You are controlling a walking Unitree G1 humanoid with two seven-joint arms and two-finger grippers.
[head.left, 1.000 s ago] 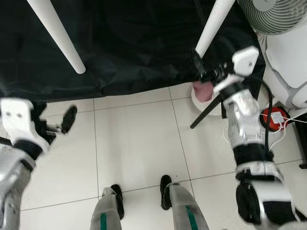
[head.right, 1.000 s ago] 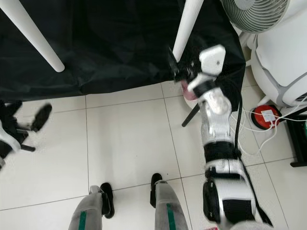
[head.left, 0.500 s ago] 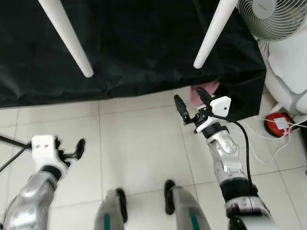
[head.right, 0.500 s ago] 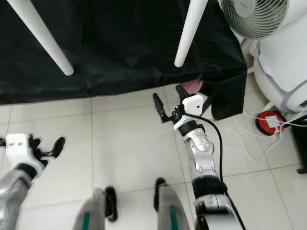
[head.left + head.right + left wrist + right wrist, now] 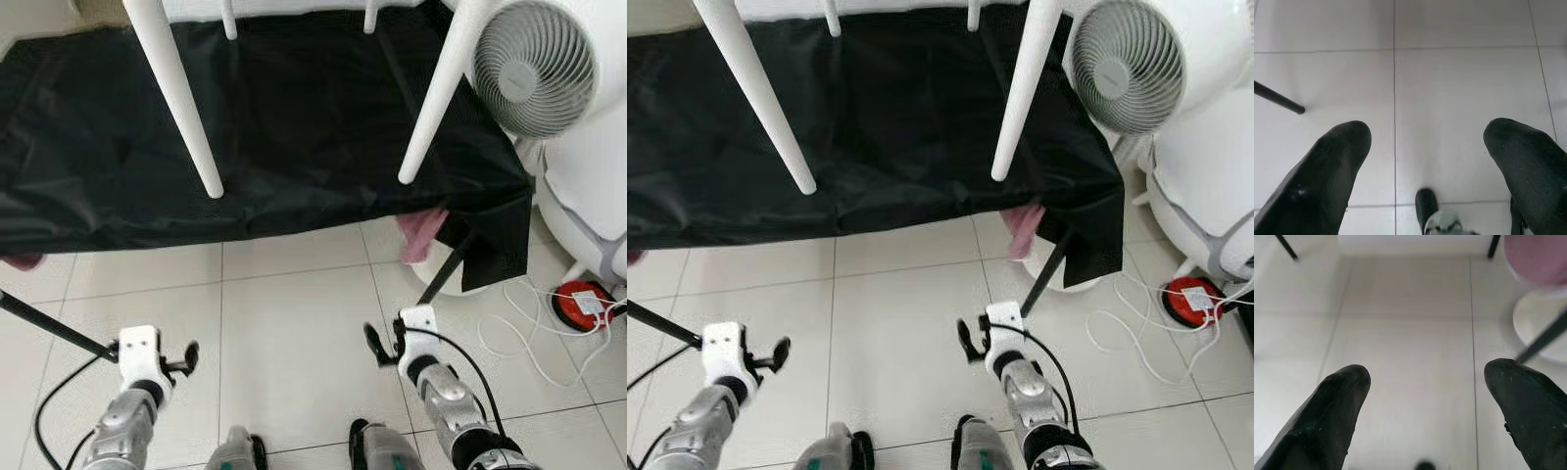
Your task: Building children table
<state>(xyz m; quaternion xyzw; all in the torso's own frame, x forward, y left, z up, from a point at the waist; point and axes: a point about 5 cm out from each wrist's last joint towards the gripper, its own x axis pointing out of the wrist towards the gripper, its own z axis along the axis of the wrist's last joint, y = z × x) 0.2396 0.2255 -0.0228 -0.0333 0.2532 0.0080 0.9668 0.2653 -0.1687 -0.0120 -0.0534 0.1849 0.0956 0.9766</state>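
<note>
Both the left gripper [image 5: 174, 360] and right gripper [image 5: 385, 343] hung spread and empty over the floor tiles [image 5: 294, 313], near the upright children's table [image 5: 1019, 108], whose stiff, smooth, likely light legs looked the natural handholds.

silver arms [image 5: 446, 392], black fingers [image 5: 1332, 171], seemingly green-striped legs [image 5: 387, 460]

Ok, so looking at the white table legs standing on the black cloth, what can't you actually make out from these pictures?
- Tops of the two near white tapered table legs: cut off by the upper edge of the eye views.
- Two far legs: just short stubs at that edge.
- Tabletop and leg joints: not visible, beyond the frame.
- Whatever the black cloth drapes over: covered.
- Pink fabric: mostly hidden under the cloth's corner.
</note>
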